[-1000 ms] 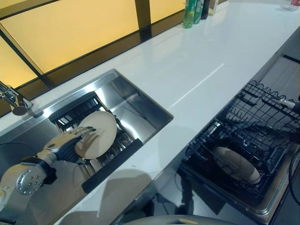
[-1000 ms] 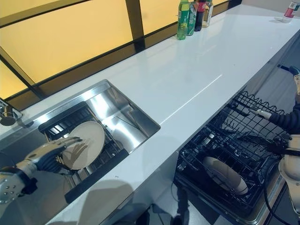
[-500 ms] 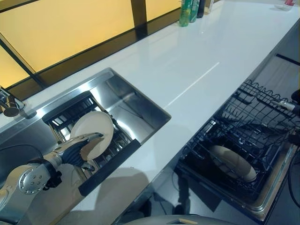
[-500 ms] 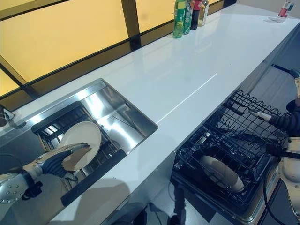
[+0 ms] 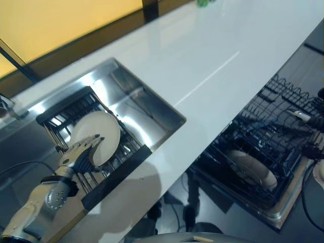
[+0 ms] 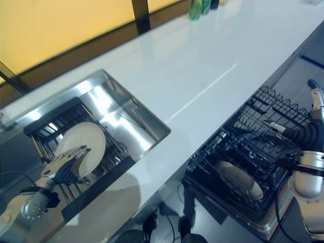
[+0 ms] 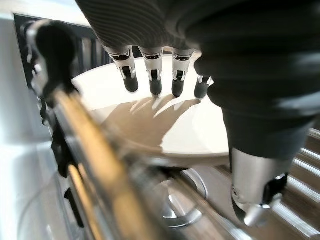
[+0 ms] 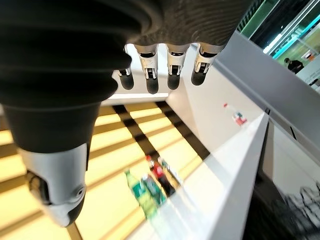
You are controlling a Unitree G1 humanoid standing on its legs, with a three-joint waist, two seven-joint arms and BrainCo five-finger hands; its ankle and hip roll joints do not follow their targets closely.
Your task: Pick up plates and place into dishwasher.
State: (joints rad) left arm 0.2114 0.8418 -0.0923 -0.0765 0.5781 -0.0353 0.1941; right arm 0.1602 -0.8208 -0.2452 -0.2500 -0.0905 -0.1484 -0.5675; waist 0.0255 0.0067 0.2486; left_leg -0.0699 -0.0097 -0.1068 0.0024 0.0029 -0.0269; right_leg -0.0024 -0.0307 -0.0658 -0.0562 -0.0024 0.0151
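The left hand [image 5: 81, 154] is held over the stainless-steel sink [image 5: 147, 109], its fingers [image 7: 152, 82] straight and spread, their dark tips just above the face of the round cream-coloured plate [image 5: 98, 134]; nothing is gripped. That plate leans tilted in the dark wire rack [image 5: 66, 114] set in the sink, directly ahead of the fingertips, with the thumb [image 7: 255, 190] hanging apart below its near rim. The step in hand is judged to be the taking of this plate, and no hold is yet made. For a sound grasp, the fingers should be laid over the upper face near the rim while the thumb is brought under the lower edge, so that the rim is pinched rather than the glazed face pressed, which is likely to slip. The plate should then be lifted along its own tilt, so that the rack wires are not caught, and carried across the glossy white counter [image 5: 217, 55] towards the black wire dishwasher basket [image 6: 253, 147], well apart on the far side from this hand. A second cream plate [image 6: 238, 179] already lies in that basket. The right hand [image 8: 165, 70] is seen in its wrist view, relaxed with straight fingers and empty, beside the basket. A free slot next to the loaded plate should be aimed for.
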